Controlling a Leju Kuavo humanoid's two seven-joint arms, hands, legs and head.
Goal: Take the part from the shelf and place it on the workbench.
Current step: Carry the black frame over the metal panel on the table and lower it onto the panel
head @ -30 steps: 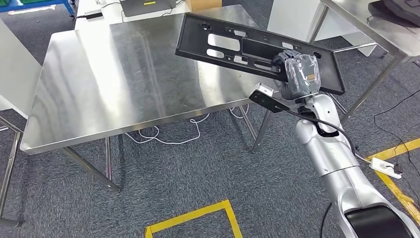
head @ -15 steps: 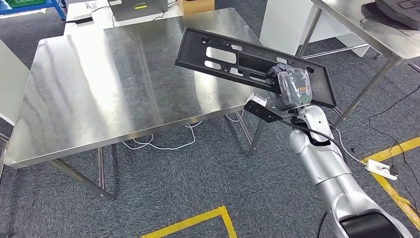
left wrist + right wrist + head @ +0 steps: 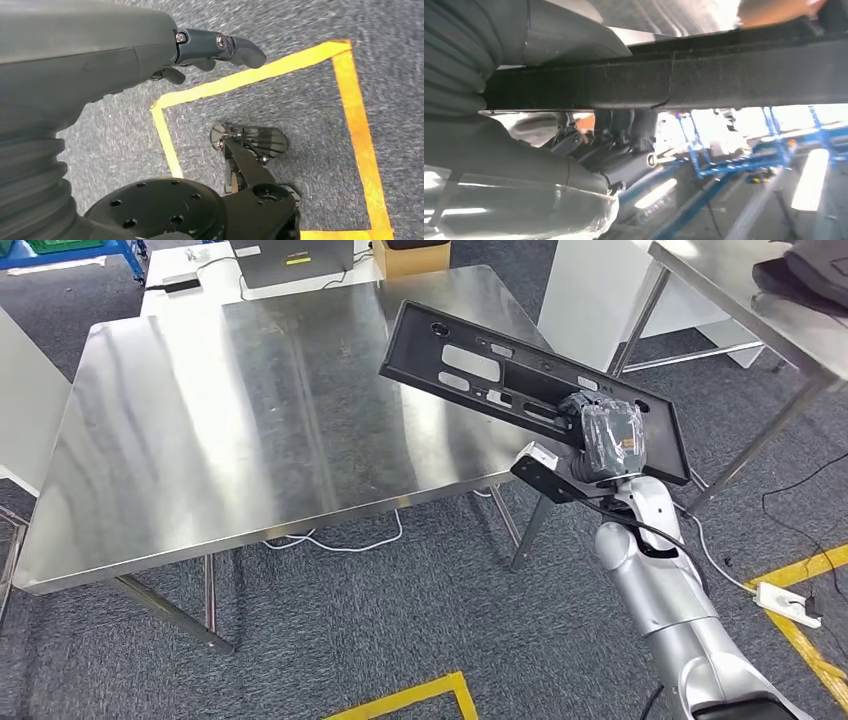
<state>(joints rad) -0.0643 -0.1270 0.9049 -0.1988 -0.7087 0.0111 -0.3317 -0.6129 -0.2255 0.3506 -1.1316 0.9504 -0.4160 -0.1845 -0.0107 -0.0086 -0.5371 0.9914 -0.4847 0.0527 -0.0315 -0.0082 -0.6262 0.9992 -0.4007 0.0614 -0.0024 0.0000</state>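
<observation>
The part [image 3: 500, 375] is a long flat black plastic panel with several cut-outs. My right hand [image 3: 607, 435], wrapped in clear film, grips its near right end and holds it tilted above the right edge of the steel workbench [image 3: 230, 410]. About half of the panel hangs over the tabletop, clear of its surface. From the right wrist, the panel's dark edge [image 3: 704, 75] runs across the picture, with my fingers [image 3: 624, 145] closed on it. My left hand [image 3: 125, 55] hangs over the carpet, fingers open and extended and holding nothing.
A second steel table [image 3: 760, 300] stands at the right with a dark bag on it. White cable [image 3: 340, 540] lies under the workbench. Yellow floor tape [image 3: 410, 700] marks the carpet in front. A laptop [image 3: 295, 260] and a cardboard box [image 3: 415, 255] sit behind the bench.
The camera has shifted. My right hand has lowered the panel slightly, and the panel is still over the bench's right edge.
</observation>
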